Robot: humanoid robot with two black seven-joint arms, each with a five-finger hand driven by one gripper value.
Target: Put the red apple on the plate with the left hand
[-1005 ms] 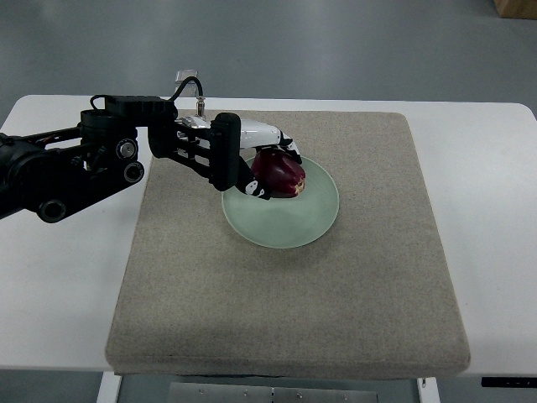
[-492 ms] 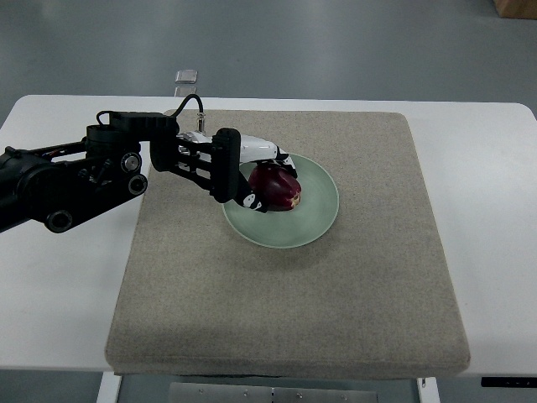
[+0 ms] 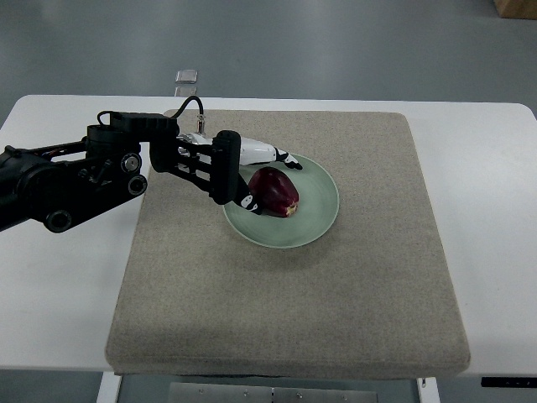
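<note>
— Apple [image 3: 273,191] first: where does it sit?

— On the pale green plate [image 3: 315,220], in its left half, dark red and resting on the glaze. The plate lies on the beige mat [image 3: 285,311], nearer the mat's far edge than its near one, and about centred from left to right.

— And your left hand [image 3: 252,176]?

— My arm comes in over the table's [image 3: 50,294] left edge and reaches across the mat's far-left corner. My hand lies against the apple's left side. One white finger [image 3: 277,155] stretches along the plate's far-left rim, above the fruit; another curls at its near-left side. My fingers are loosened around the apple, close beside it, but I cannot tell whether they touch it or grip it.

— Anything else there?

— A small clear block [image 3: 186,75] at the table's far edge.
</note>
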